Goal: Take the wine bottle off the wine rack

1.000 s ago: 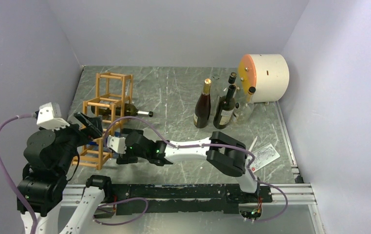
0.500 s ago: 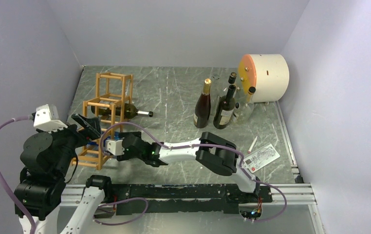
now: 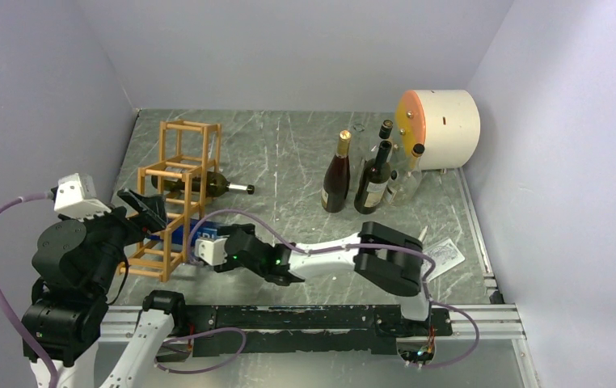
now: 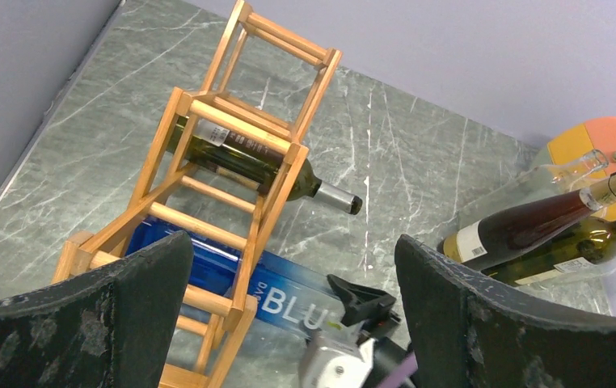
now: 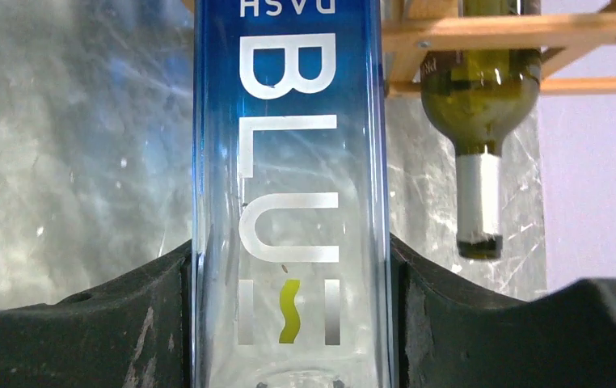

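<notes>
My right gripper [image 5: 289,279] is clamped on the blue bottle [image 5: 289,145]. One dark finger presses each side of the glass, low on the part where the silver letters run. That bottle lies on its side in the lowest cell of the wine rack [image 4: 244,128]. Its far end sits inside the wooden bars, and the lettered part sticks out of the rack's open right side, where my fingers hold it.

One step up in the rack lies a green bottle [image 4: 248,166], also on its side. Its foil-capped neck pokes out of the same side, above and beyond the blue one, and the two are apart.

My left gripper [image 4: 293,242] hangs over the low near end of the rack with its jaws spread wide, looking down through the gap at both bottles.

The rack stands toward the left of the grey marbled table [image 3: 289,153]. Well to its right is a cluster of standing bottles [image 3: 337,174], with a pale drum [image 3: 446,121] on its side just behind them. A printed card [image 3: 444,257] lies on the table nearer my bases, also well right of the rack.
</notes>
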Robot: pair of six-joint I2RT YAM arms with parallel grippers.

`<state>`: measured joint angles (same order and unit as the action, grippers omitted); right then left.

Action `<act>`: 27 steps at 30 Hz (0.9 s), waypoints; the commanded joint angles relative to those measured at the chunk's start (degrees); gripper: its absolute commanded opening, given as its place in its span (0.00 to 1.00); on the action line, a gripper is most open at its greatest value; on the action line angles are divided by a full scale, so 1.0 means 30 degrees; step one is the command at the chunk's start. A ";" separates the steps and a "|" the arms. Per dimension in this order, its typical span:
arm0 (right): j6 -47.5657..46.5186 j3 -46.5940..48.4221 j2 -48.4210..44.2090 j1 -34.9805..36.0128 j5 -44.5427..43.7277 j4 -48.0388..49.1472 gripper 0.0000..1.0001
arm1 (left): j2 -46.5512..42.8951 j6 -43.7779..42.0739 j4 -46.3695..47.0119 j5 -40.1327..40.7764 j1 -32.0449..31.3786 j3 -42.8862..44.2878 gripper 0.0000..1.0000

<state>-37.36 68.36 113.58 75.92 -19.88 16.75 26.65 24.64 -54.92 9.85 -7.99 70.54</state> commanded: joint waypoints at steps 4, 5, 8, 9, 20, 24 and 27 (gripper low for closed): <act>0.1790 -0.2371 -0.4063 0.0330 -0.0302 -0.0899 0.06 | 0.0551 0.0068 0.0340 -0.0147 -0.0076 -0.0044 0.98; 0.2274 -0.2707 -0.4540 0.0361 -0.0213 -0.1384 0.04 | 0.0633 0.0097 0.0452 -0.0254 -0.0064 -0.0073 0.98; 0.4118 -0.3800 -0.6296 0.0395 0.0462 -0.3043 0.00 | 0.1022 -0.0042 0.0730 -0.0749 -0.0062 -0.0079 0.98; 0.4696 -0.4307 -0.6888 0.0373 0.0648 -0.3542 0.00 | 0.1157 -0.0078 0.0819 -0.0929 -0.0062 -0.0037 0.98; 1.2973 -0.4989 -1.1982 -0.1333 0.4526 -1.0016 0.00 | 0.3179 -0.2170 0.4153 -0.6773 -0.0062 -0.0378 0.97; 1.6256 -0.6218 -1.4520 -0.3838 0.7480 -1.1123 0.00 | 0.3841 -0.2937 0.5910 -0.9465 -0.0062 -0.0862 0.95; 1.8263 -0.6561 -1.5589 -0.5480 0.9012 -1.2486 0.00 | 0.4181 -0.3197 0.7307 -1.1742 -0.0062 -0.1678 0.95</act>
<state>5.06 47.62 72.97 64.75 -0.47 -22.02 38.26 18.00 -41.25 -12.95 -7.99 67.99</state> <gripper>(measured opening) 0.643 0.951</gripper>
